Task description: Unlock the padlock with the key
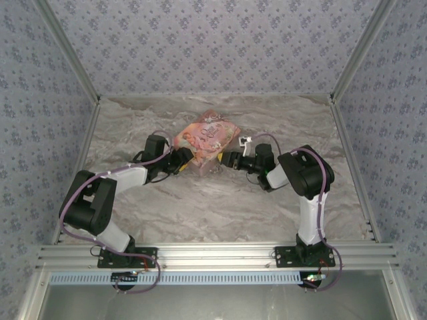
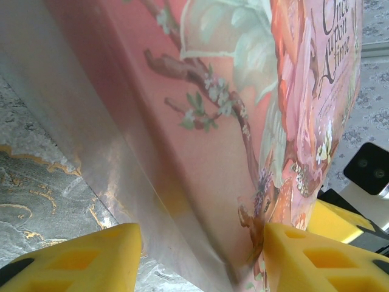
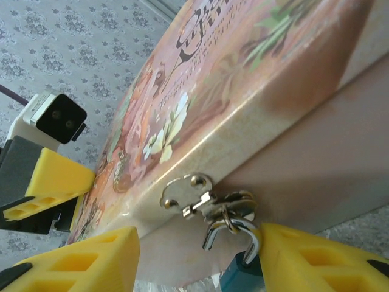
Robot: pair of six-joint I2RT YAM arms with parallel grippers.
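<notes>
Teal-bodied padlock (image 3: 240, 274) with thin silver shackle hangs from silver metal hasp (image 3: 189, 193) on pink illustrated rectangular box (image 3: 243, 79). It sits between right gripper (image 3: 200, 261) fingers, touching one; jaws apart, nothing gripped. Left gripper (image 2: 202, 258) clamps box corner. Box on marbled grey table (image 1: 220, 213).

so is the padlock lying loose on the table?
No, the padlock is hooked through the hasp on the edge of the box.
</notes>
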